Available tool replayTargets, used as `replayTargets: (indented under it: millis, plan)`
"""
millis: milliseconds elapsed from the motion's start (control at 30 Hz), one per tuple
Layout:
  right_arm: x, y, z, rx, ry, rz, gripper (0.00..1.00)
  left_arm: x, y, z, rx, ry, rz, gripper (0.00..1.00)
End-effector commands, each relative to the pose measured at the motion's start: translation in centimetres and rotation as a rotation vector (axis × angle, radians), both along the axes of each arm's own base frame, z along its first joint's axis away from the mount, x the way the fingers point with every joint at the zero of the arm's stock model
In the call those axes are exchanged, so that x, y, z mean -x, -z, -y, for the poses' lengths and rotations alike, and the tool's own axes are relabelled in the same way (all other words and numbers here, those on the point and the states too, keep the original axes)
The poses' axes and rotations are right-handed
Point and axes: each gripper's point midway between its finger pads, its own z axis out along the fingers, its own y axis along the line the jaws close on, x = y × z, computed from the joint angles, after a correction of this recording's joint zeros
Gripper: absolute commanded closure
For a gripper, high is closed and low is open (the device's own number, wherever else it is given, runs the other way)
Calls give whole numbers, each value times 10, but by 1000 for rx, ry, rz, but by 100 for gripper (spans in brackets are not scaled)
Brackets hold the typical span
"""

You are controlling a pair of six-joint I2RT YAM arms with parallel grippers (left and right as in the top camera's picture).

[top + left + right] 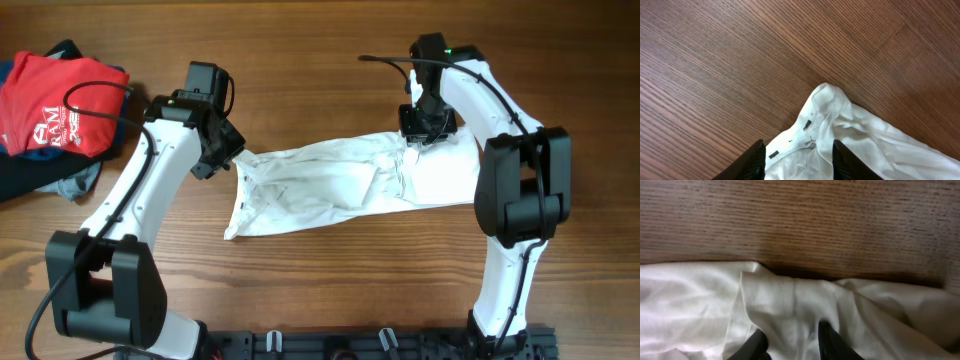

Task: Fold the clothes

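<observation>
White garment (pixel 340 185) lies stretched, left hand (pixel 233 157) and right hand (pixel 424 136) parted on its ends, red shirt (pixel 50 105) apart.

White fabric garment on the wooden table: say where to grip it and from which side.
Pinch the white fabric garment at its far edge from above: left gripper at the bunched left corner, right gripper at the raised seam fold. Elsewhere it lies flatter.

The garment (pixel 330 185) was plain white with small dark marks — the shirt (pixel 50 100) at far left was red with white lettering. The table (pixel 330 290) was brown, wood-grained.
</observation>
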Motion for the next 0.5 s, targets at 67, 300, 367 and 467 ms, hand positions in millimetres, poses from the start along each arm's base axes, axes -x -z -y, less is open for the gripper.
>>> replayTargets:
  millis: [67, 300, 367, 467]
  plan:
    - [-5, -7, -13, -58, -38, 46, 70, -2, -1, -6, -20, -11, 6, 57]
    - [-14, -5, -22, -65, -54, 83, 96, -2, -1, -6, -20, -11, 6, 57]
    - [-12, -6, -31, -119, -128, 81, 96, -2, -1, -6, -20, -11, 6, 57]
    - [-9, -15, -54, -255, -281, 94, 96, -2, -1, -6, -20, -12, 6, 57]
